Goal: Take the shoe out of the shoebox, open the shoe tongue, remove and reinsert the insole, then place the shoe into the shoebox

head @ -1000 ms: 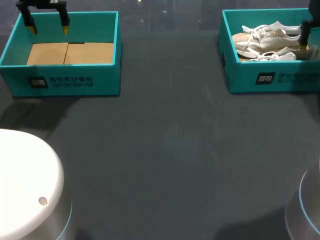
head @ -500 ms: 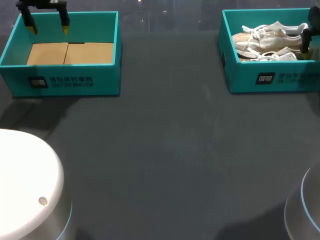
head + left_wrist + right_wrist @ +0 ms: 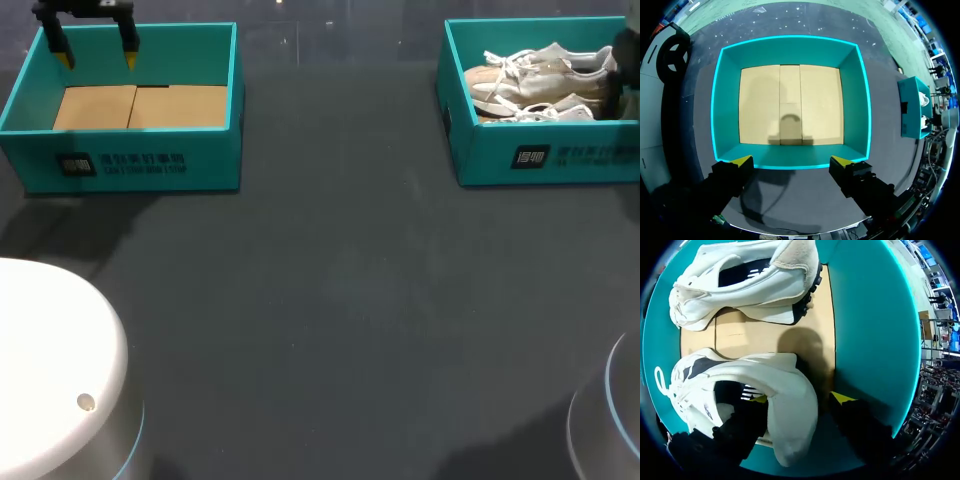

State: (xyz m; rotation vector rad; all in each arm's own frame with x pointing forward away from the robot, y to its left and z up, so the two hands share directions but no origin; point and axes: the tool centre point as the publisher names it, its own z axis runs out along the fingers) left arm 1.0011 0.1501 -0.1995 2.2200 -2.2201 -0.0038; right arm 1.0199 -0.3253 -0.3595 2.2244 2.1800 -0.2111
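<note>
A dark, matte table [image 3: 340, 300] fills the head view, with two teal shoeboxes set well apart along its far edge. The empty shoebox [image 3: 130, 165] stands at the left, showing only its plain cardboard floor. The shoebox [image 3: 560, 160] at the right holds a pair of white laced shoes lying side by side on the same kind of cardboard. The left fingers [image 3: 742, 161] hang spread wide and released above one wall of the empty shoebox, touching nothing. Down inside the other box, the right fingers [image 3: 842, 399] straddle the heel of the shoe [image 3: 775, 385]: one sits inside the shoe's opening, and the other is outside the heel near the box wall, with a small gap showing, so they are closing but not yet gripping. The second shoe [image 3: 755, 285] lies just ahead of them, untouched.
</note>
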